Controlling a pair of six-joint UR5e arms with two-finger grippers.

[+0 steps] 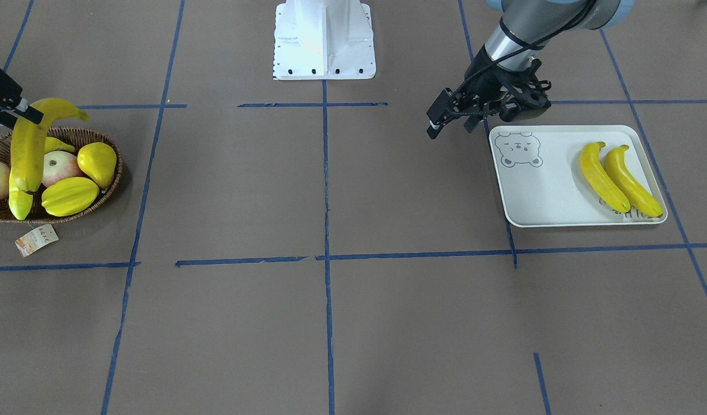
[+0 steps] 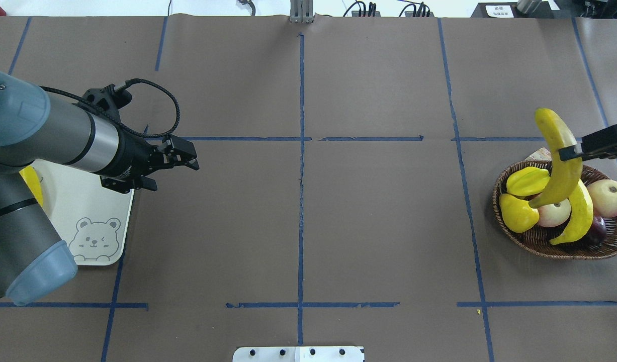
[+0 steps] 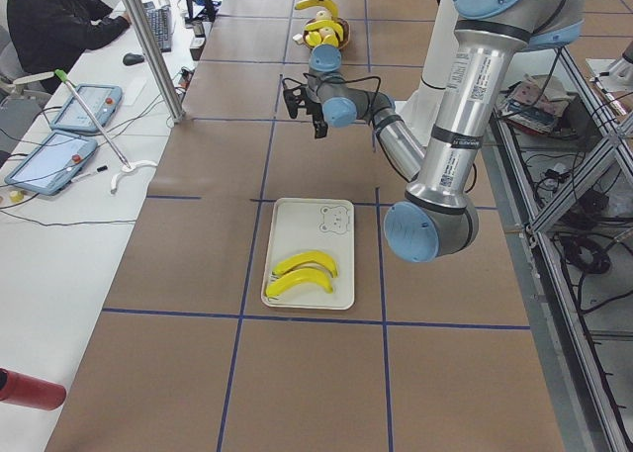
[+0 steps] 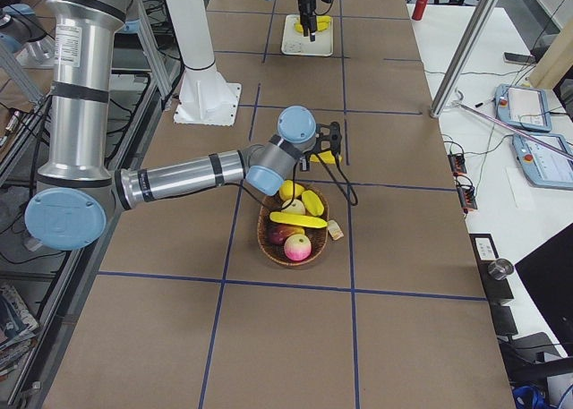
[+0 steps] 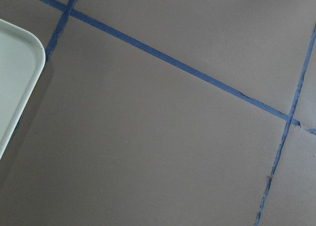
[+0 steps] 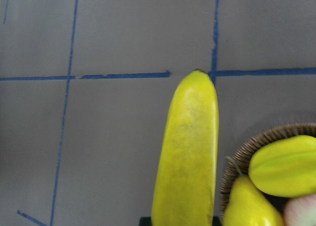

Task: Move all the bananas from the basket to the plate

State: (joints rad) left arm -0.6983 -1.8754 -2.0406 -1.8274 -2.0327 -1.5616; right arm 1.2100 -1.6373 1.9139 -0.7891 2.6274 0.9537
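My right gripper (image 2: 568, 152) is shut on a yellow banana (image 2: 557, 161) and holds it nearly upright above the wicker basket (image 2: 539, 247). In the front view the gripper (image 1: 29, 113) grips this banana (image 1: 29, 150) near its top. A second banana (image 2: 579, 215) lies in the basket. Two bananas (image 1: 604, 177) (image 1: 634, 183) lie side by side on the white bear plate (image 1: 552, 199). My left gripper (image 2: 190, 156) is open and empty, just off the plate's bear corner. The right wrist view shows the held banana (image 6: 190, 152) and the basket rim (image 6: 256, 142).
The basket also holds a yellow pear (image 2: 518, 213), a starfruit (image 2: 527, 182), two apples (image 2: 610, 197) (image 2: 554, 214) and a dark fruit (image 2: 596, 229). Its paper tag (image 1: 36, 240) lies on the table. The robot base (image 1: 324, 40) stands at the table's middle edge.
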